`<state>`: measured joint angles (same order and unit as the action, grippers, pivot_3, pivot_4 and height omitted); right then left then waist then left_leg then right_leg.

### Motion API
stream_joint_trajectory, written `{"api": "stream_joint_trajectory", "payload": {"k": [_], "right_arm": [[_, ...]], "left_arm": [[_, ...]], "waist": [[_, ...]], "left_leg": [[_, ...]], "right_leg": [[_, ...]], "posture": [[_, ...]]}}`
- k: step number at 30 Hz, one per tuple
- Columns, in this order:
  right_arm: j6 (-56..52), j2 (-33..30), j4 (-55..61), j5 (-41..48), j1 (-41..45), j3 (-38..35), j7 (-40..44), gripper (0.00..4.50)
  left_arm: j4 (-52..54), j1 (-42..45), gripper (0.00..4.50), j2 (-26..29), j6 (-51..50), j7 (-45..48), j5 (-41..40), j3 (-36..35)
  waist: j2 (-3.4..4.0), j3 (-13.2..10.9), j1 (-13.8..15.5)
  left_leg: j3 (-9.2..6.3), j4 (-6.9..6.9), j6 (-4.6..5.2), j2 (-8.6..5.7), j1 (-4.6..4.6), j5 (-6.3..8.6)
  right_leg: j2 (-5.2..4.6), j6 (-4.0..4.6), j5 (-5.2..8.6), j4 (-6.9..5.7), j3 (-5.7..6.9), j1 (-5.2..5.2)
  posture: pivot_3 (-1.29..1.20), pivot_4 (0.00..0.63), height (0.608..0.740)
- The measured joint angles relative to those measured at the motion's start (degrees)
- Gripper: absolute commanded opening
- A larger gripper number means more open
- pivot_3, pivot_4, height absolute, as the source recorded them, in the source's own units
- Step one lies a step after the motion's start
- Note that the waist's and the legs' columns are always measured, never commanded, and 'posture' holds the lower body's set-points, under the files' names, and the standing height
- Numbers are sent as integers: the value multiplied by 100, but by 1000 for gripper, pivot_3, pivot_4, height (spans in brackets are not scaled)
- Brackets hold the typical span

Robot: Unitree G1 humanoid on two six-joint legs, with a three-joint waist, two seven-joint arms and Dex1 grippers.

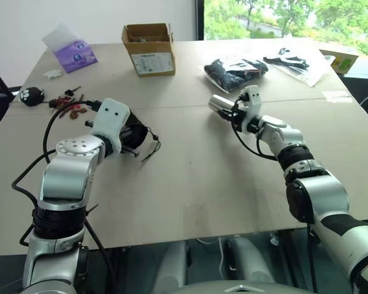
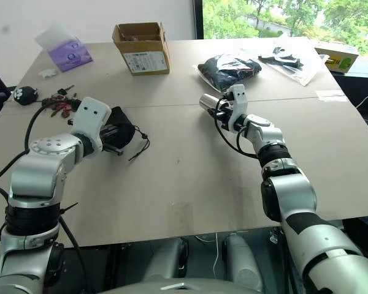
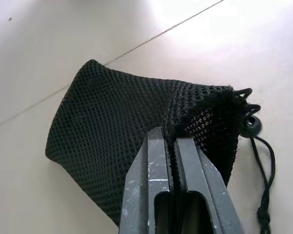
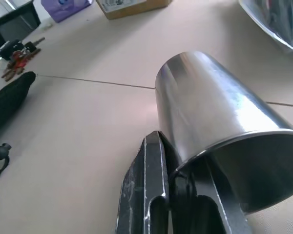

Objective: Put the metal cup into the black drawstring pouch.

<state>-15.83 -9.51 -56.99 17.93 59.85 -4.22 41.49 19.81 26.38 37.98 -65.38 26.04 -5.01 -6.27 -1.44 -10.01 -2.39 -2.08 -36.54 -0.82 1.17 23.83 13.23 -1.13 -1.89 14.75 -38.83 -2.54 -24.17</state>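
Right gripper (image 4: 178, 170) is clamped on the rim of the metal cup (image 4: 210, 122), one finger outside the wall and one inside the open mouth. The cup lies tipped on its side in the grasp, closed base pointing away from the wrist, held above the table (image 1: 196, 177) near the seam between the two tabletops.

Over on the left, the left gripper (image 3: 172, 146) has its two fingers pressed nearly together, pinching a fold of the black drawstring pouch (image 3: 122, 146) close to its gathered mouth. The mesh bag hangs from that pinch just over the tabletop (its cord (image 3: 266, 195) and toggle trail off the mouth end).

Cup and pouch are well apart, the cup to the right of centre and the pouch to the left.

Behind them, a cardboard box (image 1: 148, 49) stands at the far side, a purple packet (image 1: 73, 52) lies at the far left, plastic-wrapped black items (image 1: 236, 70) sit just beyond the cup, and a scatter of small bits (image 1: 67, 105) lies beside the left arm.
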Motion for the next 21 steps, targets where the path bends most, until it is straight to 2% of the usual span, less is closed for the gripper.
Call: {"api": "stream_joint_trajectory", "payload": {"k": [5,7,8,13,16,21], "right_arm": [[-548,-107,2102,124,-1247,105,205,25],[-1105,-253,3633,271,-2007,143,65,25],[-1192,-268,3842,289,-2102,161,55,25],[-2212,-577,6427,567,-3420,296,-383,25],[-2430,-608,7132,595,-3802,321,-696,25],[-2401,-829,8157,-17,-4382,605,-1466,25]], "left_arm": [[-4,132,0,6,-213,51,-228,10],[-15,330,0,50,-395,144,-375,56],[-16,351,0,78,-430,155,-401,58],[-118,719,0,73,-758,302,-688,283],[-208,883,0,71,-954,375,-820,443],[-637,1358,0,-171,-1538,387,-1078,675]], "waist": [[0,0,34],[0,0,37],[0,0,27],[1,0,-2],[1,-1,2],[1,-1,20]], "left_leg": [[-10,-17,12,-1,3,7],[-12,-24,16,-1,5,9],[-11,-26,17,-2,2,10],[-13,-32,20,-9,-4,11],[-14,-44,20,-12,-7,11],[-18,-70,21,-19,-6,12]], "right_leg": [[1,0,0,-11,7,1],[2,0,0,-14,9,2],[2,0,0,-15,8,3],[12,0,0,-21,7,8],[14,-1,1,-28,8,11],[14,-4,1,-27,10,27]], "posture": [[0,150,740],[0,150,740],[0,150,740],[0,150,740],[0,150,740],[0,150,740]]}}
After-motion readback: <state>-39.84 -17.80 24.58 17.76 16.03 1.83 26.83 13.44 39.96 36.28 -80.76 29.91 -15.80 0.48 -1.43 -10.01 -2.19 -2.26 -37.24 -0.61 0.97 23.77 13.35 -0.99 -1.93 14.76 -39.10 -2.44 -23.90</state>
